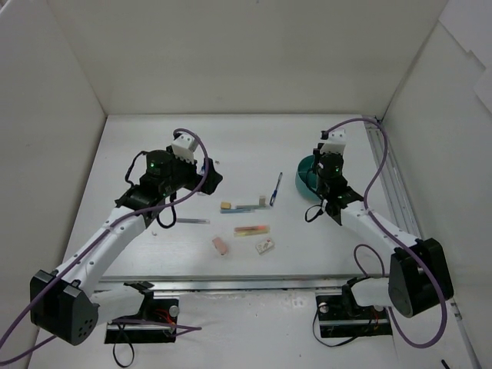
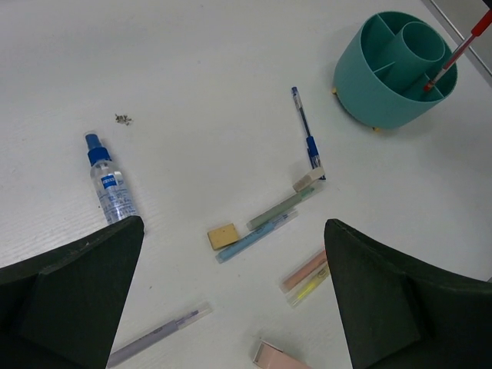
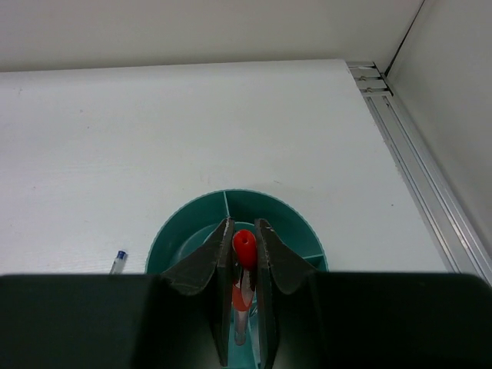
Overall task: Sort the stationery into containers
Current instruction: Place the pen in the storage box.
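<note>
Over the teal bowl (image 3: 296, 231), the right hand (image 3: 244, 231) pinches a red pen (image 3: 244, 247).

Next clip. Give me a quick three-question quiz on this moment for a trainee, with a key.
1. Multiple choice: what is the right gripper shut on? A) a blue pen B) the red pen C) a pink eraser
2. True or false: the left gripper is shut on the blue-capped bottle.
3. Short answer: into what does the red pen's lower end reach?

Key:
1. B.
2. False: the left gripper is open above the table, and the blue-capped bottle lies on it untouched.
3. A compartment of the teal bowl.
</note>
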You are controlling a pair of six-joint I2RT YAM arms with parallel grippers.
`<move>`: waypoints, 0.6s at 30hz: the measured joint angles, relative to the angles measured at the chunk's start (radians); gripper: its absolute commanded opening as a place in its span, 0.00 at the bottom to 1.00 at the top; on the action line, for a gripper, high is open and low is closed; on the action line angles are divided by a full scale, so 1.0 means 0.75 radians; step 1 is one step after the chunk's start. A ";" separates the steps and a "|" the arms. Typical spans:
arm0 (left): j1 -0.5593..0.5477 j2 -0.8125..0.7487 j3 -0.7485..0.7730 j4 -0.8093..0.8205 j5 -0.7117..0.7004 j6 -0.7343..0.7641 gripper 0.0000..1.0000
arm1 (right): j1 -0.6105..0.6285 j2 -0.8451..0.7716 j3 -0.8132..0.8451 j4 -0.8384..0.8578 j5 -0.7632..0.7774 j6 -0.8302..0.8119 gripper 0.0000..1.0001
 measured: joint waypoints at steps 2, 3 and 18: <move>0.000 0.021 0.000 0.000 0.003 0.006 1.00 | -0.009 0.023 0.000 0.022 -0.001 -0.004 0.00; 0.000 0.034 0.000 -0.001 0.004 0.009 1.00 | -0.012 0.035 -0.001 0.030 -0.001 -0.004 0.00; 0.001 0.095 0.001 -0.037 0.012 0.069 1.00 | -0.026 -0.005 -0.034 -0.222 -0.349 -0.089 0.98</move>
